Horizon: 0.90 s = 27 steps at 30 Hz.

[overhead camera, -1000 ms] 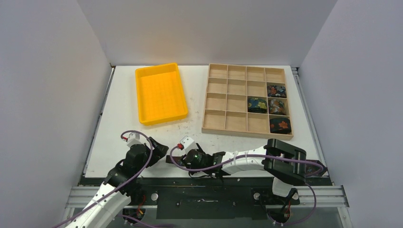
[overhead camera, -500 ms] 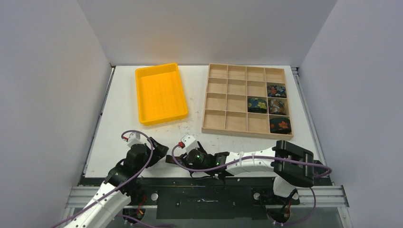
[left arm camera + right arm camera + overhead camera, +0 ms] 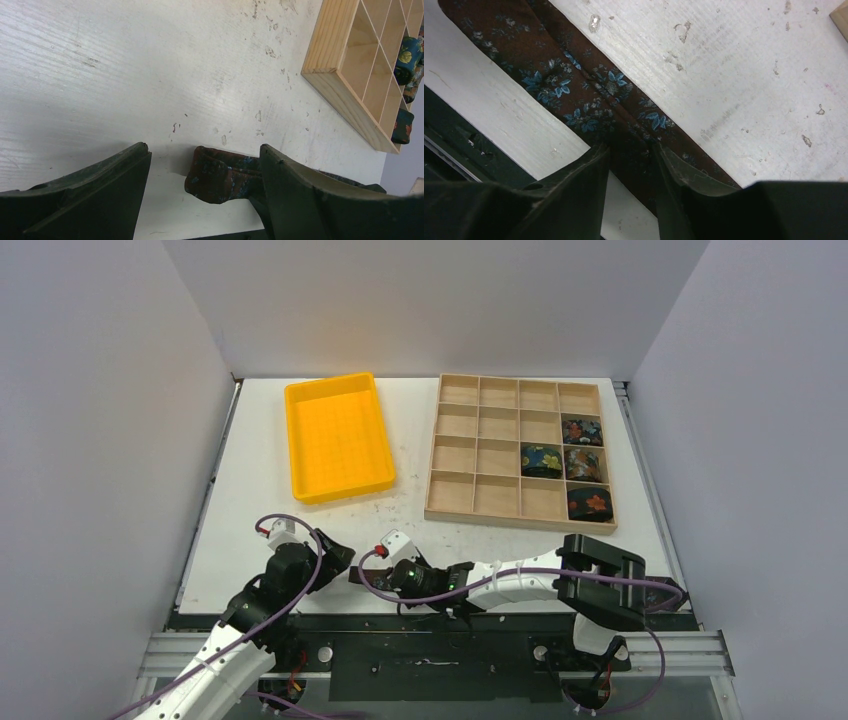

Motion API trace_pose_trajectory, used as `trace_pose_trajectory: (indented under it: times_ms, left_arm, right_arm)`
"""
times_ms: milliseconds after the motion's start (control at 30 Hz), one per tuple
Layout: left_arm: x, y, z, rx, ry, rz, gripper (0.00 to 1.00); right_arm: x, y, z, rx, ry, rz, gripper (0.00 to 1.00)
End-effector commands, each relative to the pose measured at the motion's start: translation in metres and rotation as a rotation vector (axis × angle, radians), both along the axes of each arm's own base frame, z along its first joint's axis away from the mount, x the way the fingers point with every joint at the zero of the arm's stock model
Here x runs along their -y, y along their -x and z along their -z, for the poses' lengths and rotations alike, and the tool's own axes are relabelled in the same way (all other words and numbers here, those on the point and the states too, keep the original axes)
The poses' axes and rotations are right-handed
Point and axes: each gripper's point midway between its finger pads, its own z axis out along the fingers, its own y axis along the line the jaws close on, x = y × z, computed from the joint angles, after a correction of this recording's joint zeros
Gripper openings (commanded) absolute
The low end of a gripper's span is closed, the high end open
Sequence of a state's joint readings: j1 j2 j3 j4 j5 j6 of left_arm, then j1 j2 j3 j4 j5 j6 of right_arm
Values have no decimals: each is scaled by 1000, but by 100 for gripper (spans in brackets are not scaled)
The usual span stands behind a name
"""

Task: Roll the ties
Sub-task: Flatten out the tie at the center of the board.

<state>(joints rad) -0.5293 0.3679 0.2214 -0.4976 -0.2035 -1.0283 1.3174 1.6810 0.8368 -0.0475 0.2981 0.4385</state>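
Note:
A dark brown tie with blue flowers (image 3: pixel 574 95) lies as a flat strip along the table's front edge. It is mostly hidden under my right arm in the top view (image 3: pixel 362 578). My right gripper (image 3: pixel 631 149) is partly open and closing on the strip, with the fabric flat between its jaws; it also shows in the top view (image 3: pixel 380 578). My left gripper (image 3: pixel 204 148) is open, and the tie's folded end (image 3: pixel 222 175) lies on the table between its fingers (image 3: pixel 100 195). In the top view the left gripper (image 3: pixel 338 558) sits just left of the right one. Several rolled ties (image 3: pixel 582 430) fill cells on the right side of the wooden tray (image 3: pixel 431 512).
A yellow bin (image 3: pixel 345 490) stands at the back left. The wooden tray's near corner (image 3: pixel 330 50) shows in the left wrist view, with coiled ties (image 3: pixel 407 55) in it. The table's dark front edge (image 3: pixel 454 135) is right beside the tie.
My right arm's elbow swung out to the right and came back; its gripper stayed on the tie. The left arm has not moved.

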Motion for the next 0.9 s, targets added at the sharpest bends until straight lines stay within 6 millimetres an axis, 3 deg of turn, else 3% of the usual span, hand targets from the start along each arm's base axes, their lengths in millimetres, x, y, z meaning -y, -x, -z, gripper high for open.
trace_pose_trajectory:
  times_ms: [0, 300, 667, 867]
  left_arm:
    - [6, -7, -22, 51, 30, 11, 78]
    - [7, -7, -20, 49, 31, 12, 78]
    - [6, -6, -21, 50, 31, 12, 78]
    - [6, -6, -20, 47, 30, 12, 78]
  right_arm:
    - [-8, 2, -1, -8, -21, 1, 33]
    - [-8, 0, -11, 8, -34, 10, 6]
    - [-10, -20, -46, 74, -74, 30, 5]
    - [-10, -30, -48, 80, -71, 31, 5]
